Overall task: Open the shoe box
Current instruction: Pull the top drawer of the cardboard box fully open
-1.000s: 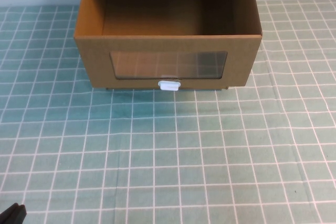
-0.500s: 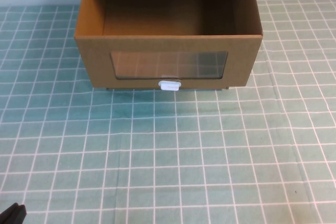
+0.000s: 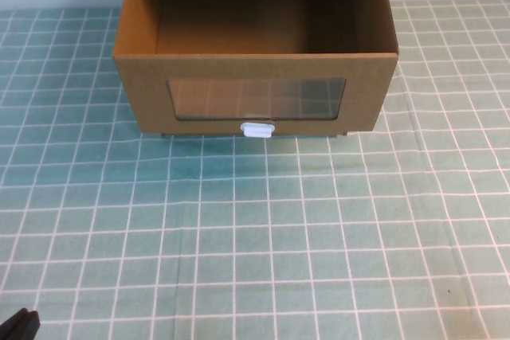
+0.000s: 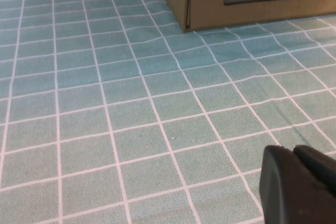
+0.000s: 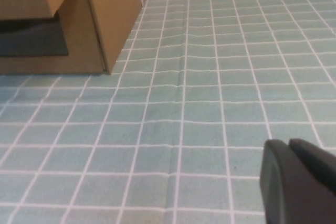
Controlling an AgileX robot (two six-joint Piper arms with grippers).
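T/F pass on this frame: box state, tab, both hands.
1. The brown cardboard shoe box stands open, inside visible. True.
2. The white plastic tab sits on the box's top. False: it is at the front's lower edge, below the clear window.
3. The left hand grips the tab. False: it is shut on nothing, over the green checked cloth at the near left corner.
4. The right hand is shut, over the cloth, apart from the box. True.
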